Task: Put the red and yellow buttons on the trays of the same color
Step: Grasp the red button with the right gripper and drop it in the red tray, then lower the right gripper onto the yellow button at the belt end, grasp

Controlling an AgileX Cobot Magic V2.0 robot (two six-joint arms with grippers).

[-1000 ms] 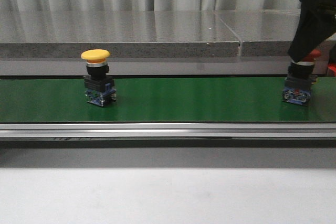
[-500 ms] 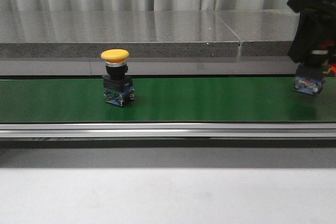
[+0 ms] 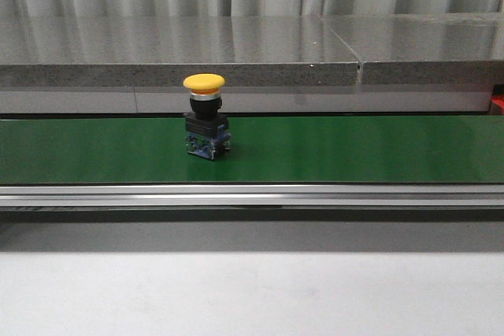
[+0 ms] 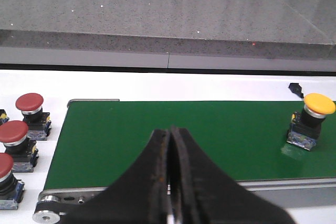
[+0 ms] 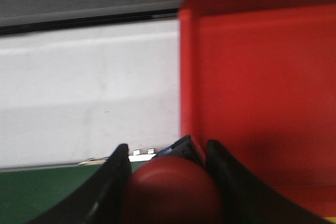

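The right gripper (image 5: 167, 182) is clenched around a red button (image 5: 173, 190), just short of the red tray (image 5: 262, 87). The left gripper (image 4: 170, 182) is pressed closed with nothing between its fingers.

The yellow button (image 3: 205, 116) stands upright on the green belt (image 3: 354, 147), well away from the left gripper. Three spare red buttons (image 4: 29, 114) sit just off the belt's end.

Handling judgement: each button appears rigid, light and top-heavy. The smooth domed cap is likely slippery. Grip the black collar below the cap, fingers on opposite sides, to avoid tipping.
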